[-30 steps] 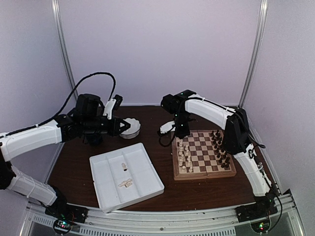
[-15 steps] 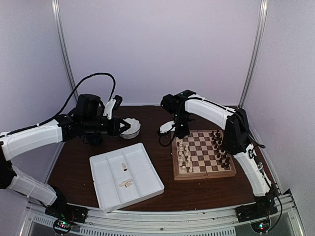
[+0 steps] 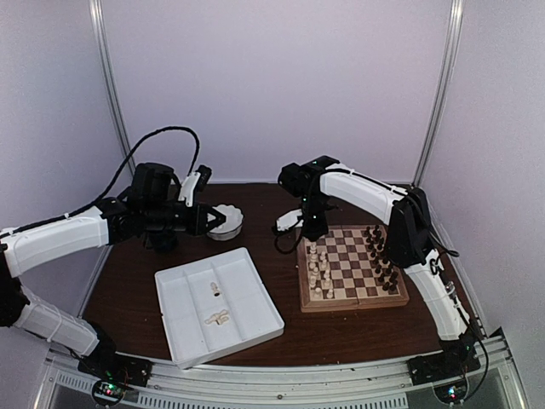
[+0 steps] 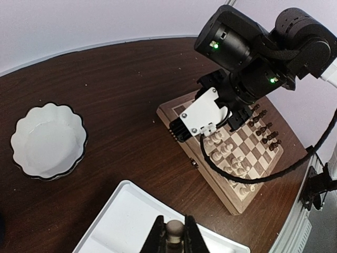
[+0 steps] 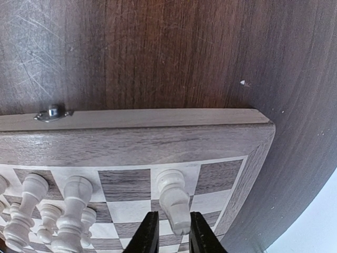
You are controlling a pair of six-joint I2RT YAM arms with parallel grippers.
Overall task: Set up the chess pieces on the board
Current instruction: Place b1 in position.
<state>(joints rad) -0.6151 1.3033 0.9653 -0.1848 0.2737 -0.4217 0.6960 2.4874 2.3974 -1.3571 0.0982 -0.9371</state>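
right jaws now apart around piece (image 5: 174, 203)

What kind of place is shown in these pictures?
Probably a robot test booth: plain pale wall panels and metal corner posts enclose a dark brown wooden table, with two white-and-black robot arms mounted at its near edge.

Two white-shelled arms (image 3: 51, 243), black joints, looping black cables (image 3: 162, 132) (small green lights (image 4: 214, 45) on the housings)
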